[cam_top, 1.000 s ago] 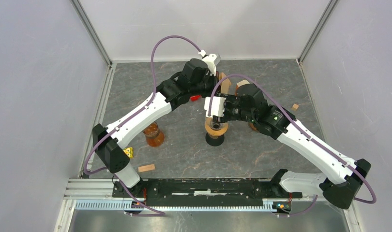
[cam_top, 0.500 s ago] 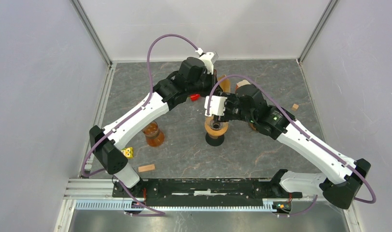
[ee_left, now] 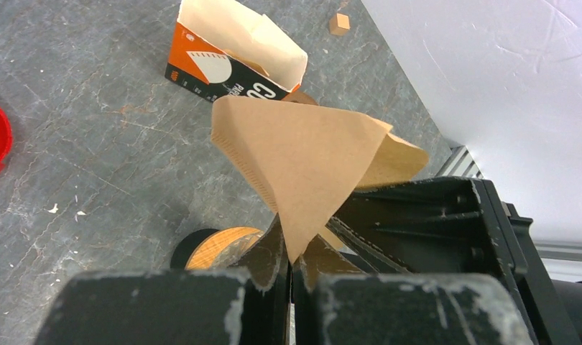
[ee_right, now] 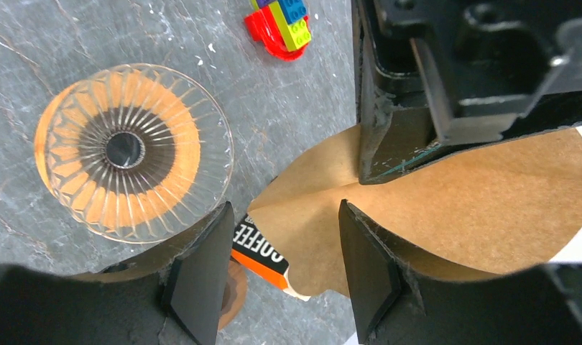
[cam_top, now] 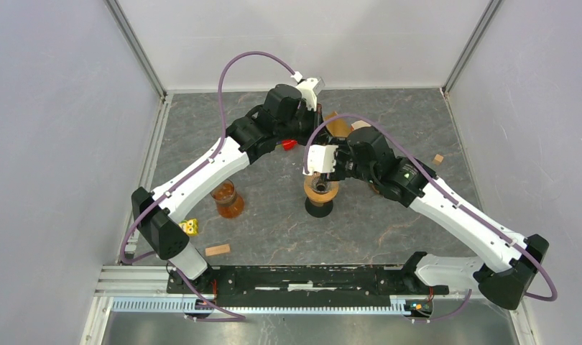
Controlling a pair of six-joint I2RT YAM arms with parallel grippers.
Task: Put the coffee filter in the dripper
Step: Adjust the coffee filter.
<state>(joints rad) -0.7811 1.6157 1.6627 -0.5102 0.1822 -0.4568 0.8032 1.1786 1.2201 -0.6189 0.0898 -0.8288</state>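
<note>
A brown paper coffee filter (ee_left: pixel 302 151) is pinched at its tip by my left gripper (ee_left: pixel 292 253), which is shut on it and holds it above the table. In the top view the filter (cam_top: pixel 337 127) hangs behind the dripper (cam_top: pixel 319 190), a ribbed glass cone on a wooden ring and black base. My right gripper (ee_right: pixel 284 266) is open. Its fingers (ee_right: pixel 202 277) straddle the filter's free edge (ee_right: pixel 310 208) without touching it. The dripper (ee_right: pixel 134 151) stands to the left of those fingers.
An orange and black filter box (ee_left: pixel 231 57) lies under the filter. A red Lego toy (ee_right: pixel 281 21) sits near the dripper. An amber jar (cam_top: pixel 228 200), a yellow piece (cam_top: pixel 190 227) and wood blocks (cam_top: pixel 218 250) (cam_top: pixel 437 159) lie around. Walls close three sides.
My right gripper's jaws have spread wider. The left gripper has shifted slightly left and back with the filter.
</note>
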